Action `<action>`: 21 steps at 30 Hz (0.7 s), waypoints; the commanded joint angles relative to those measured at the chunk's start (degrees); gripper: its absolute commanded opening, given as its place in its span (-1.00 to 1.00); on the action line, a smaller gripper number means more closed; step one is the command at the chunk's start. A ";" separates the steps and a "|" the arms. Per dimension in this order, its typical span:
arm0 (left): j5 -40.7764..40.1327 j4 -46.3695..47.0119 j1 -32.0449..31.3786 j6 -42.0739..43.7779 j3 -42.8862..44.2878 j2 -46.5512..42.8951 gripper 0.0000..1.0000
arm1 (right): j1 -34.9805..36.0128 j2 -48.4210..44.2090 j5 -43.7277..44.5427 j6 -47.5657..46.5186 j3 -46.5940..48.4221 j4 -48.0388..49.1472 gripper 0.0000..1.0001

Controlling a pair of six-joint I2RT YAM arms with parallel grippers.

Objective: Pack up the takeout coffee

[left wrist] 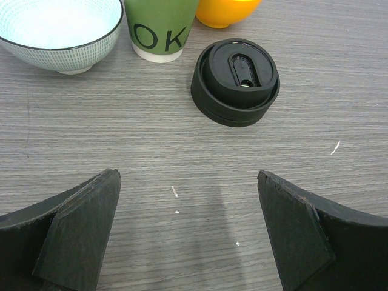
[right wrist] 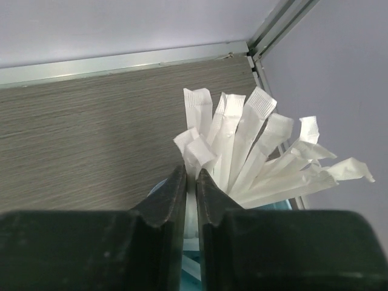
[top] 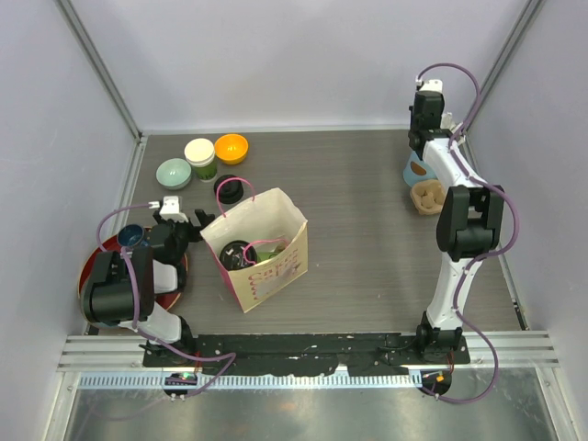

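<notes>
- Far-left part of the desk (top: 367, 239): pale bowl (left wrist: 57, 30), open green cup (left wrist: 160, 27) marked "OK" and orange bowl (left wrist: 227, 12) stood in a tight cluster, with no lid on the cup
- Black lid (left wrist: 235, 82) lay flat on the desk just in front of that cup, apart from it, nothing on top of it
- Paper bag (top: 266, 271) stood upright and open left of the desk centre; a lidded cup (top: 237, 253) showed inside it
- Red plate (top: 85, 264) with a dark blue cup (top: 130, 236) sat at the left edge, partly under the left arm
- Far-right corner: light-blue cup (top: 415, 168) full of white straws (right wrist: 260, 151), cardboard holder (top: 427, 197) just in front of it, both close to the right edge and the side wall
- Bag stood just right of the left arm; bare desk lay between the left claw and the lid
- Centre and right half of the desk lay open, with wide room between the bag and the right arm
- Right arm was stretched into the corner, walls close on two sides
- Left claw (left wrist: 187, 174): fingers spread wide, holding nothing, low over bare desk, the lid ahead and slightly right of it
- Right claw (right wrist: 190, 173): fingers nearly together, pinched on one wrapped straw (right wrist: 195, 151) at the left side of the bunch, above the light-blue cup
</notes>
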 commanded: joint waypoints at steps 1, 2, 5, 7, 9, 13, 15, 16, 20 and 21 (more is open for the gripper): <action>0.71 1.89 0.29 1.23 1.27 -1.30 1.00 | 0.02 -1.58 0.60 -0.27 1.62 0.89 -0.89; 0.62 1.81 0.29 1.23 1.27 -1.30 1.00 | 0.11 -2.03 0.77 -0.36 1.18 0.97 -0.95; 0.62 1.81 0.29 1.23 1.27 -1.30 1.00 | 0.19 -4.57 1.30 -0.36 -0.75 1.68 -0.98; 0.53 1.81 0.29 1.14 1.27 -1.30 0.99 | 0.11 -6.33 1.57 -0.44 -2.33 2.20 -0.98; 0.53 1.81 0.29 1.23 1.27 -1.30 1.00 | 0.19 -8.44 1.57 -0.62 -3.47 2.29 -0.98; 0.62 1.72 0.29 1.23 1.27 -1.39 0.99 | 0.11 -12.04 0.95 -0.53 -5.50 2.38 -0.99; 0.62 1.63 0.21 1.23 1.27 -1.39 1.00 | 0.19 -14.06 0.86 -0.36 -6.73 2.64 -0.98; 0.71 1.72 0.29 1.23 1.27 -1.30 0.99 | 0.28 -14.68 0.60 -0.18 -7.08 2.73 -0.98; 0.71 1.63 0.29 1.23 1.27 -1.39 0.99 | 0.19 -17.76 -0.28 0.08 -8.31 3.26 -0.98; 0.71 1.63 0.29 1.23 1.27 -1.48 1.00 | 0.19 -18.98 -0.54 0.17 -8.32 3.26 -0.99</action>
